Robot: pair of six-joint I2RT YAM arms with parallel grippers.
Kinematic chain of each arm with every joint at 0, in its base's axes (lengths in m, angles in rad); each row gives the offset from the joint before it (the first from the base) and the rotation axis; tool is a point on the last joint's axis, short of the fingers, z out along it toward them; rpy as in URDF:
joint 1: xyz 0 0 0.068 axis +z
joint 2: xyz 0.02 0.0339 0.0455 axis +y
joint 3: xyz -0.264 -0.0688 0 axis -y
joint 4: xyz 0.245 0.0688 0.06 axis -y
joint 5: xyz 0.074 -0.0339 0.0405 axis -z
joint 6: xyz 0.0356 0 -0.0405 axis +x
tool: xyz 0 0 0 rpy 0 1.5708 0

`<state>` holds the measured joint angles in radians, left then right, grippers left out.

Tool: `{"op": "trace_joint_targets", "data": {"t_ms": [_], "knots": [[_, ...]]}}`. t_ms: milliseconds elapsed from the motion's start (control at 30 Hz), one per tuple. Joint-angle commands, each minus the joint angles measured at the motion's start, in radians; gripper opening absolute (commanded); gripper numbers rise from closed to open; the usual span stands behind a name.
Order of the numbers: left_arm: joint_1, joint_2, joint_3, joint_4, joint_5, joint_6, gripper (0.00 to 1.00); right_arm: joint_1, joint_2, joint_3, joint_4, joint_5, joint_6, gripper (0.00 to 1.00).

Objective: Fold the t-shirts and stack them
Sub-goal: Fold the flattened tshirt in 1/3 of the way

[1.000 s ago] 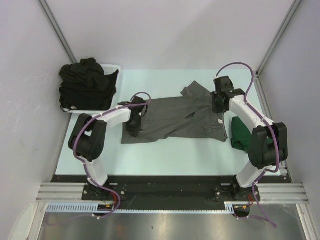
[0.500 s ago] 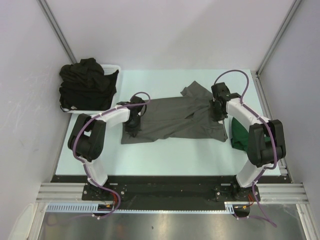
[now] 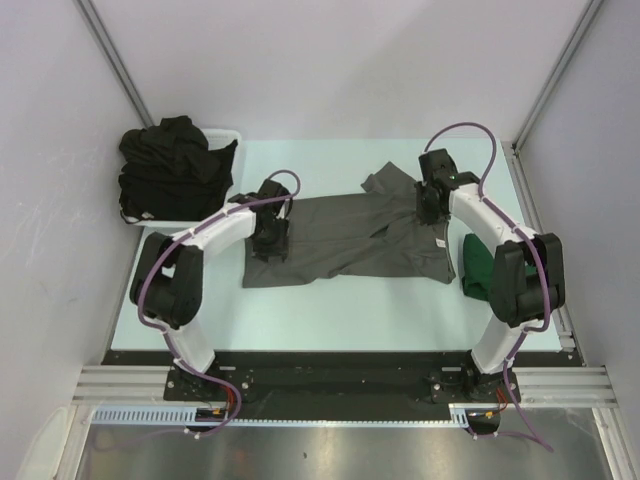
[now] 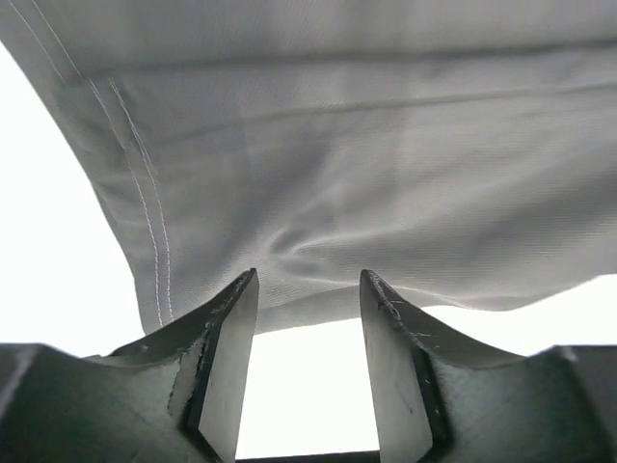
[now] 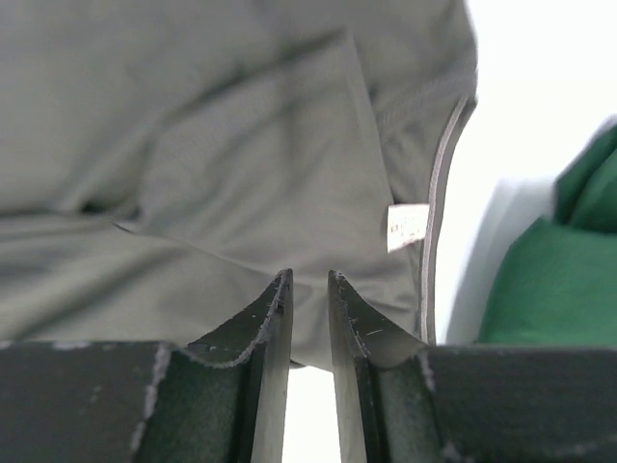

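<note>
Lying partly folded: grey t-shirt (image 3: pixel 345 240); left gripper (image 4: pixel 307 289) jaws apart, empty, at 9 o'clock hem. Right gripper (image 5: pixel 308 280) narrowly parted, empty, at 3 o'clock collar.

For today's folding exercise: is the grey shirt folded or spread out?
Partly folded: the grey shirt lies folded lengthwise across the table, one sleeve sticking out.

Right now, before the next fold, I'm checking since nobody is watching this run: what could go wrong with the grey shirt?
1. The left gripper stands open at the hem of the grey t-shirt, with only the edge at its jaws. A shallow pinch may slip.
2. The right gripper is narrowly open by the neck label, where the cloth lies bunched. Folding may trap creases.
3. The green t-shirt lies close beside the collar and could get dragged along.
</note>
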<state>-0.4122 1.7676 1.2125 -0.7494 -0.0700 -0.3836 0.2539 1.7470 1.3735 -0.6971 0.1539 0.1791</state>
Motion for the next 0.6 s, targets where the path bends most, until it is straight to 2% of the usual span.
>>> {"op": "trace_joint_targets", "data": {"t_ms": [0,133,167,333,567], "knots": [[-0.004,-0.099,0.102,0.002,0.01,0.034,0.53,0.005,0.008,0.104,0.06,0.019,-0.021,0.27],[-0.004,-0.117,0.201,0.015,-0.013,0.054,0.56,0.001,0.097,0.208,0.079,0.018,-0.056,0.29],[-0.004,-0.117,0.217,0.018,-0.01,0.057,0.57,-0.004,0.123,0.281,0.073,0.019,-0.067,0.29],[-0.004,-0.132,0.303,0.044,0.085,0.057,0.57,-0.015,0.29,0.488,0.04,-0.008,-0.092,0.29],[-0.007,-0.217,0.236,0.133,0.19,0.014,0.62,-0.019,0.476,0.754,0.057,-0.043,-0.119,0.33]]}}
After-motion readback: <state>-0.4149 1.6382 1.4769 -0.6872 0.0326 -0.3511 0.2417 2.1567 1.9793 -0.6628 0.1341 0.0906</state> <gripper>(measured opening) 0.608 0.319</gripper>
